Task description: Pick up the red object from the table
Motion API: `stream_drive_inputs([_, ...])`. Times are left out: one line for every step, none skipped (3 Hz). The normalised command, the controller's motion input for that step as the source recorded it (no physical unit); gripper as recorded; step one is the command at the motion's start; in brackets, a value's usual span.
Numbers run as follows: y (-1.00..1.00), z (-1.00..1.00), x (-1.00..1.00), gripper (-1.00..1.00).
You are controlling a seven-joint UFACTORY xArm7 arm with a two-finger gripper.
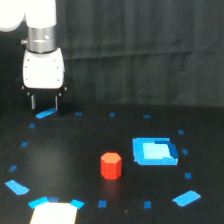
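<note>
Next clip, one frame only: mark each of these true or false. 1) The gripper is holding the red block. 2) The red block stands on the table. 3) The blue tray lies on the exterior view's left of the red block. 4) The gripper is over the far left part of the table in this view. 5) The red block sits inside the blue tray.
1) False. The gripper holds nothing; the red block is well away from it.
2) True. It stands on the black table.
3) False. The blue tray lies on the block's right in this view.
4) True.
5) False. The block stands beside the tray, apart from it.
</note>
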Motion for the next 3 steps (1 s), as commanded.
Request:
stream_drive_inputs([-1.00, -0.38, 0.69, 1.00])
stream_drive_inputs([-0.99, -0.43, 0.58, 1.00])
stream_drive_inputs([-1.00, -0.57, 1.00, 0.81])
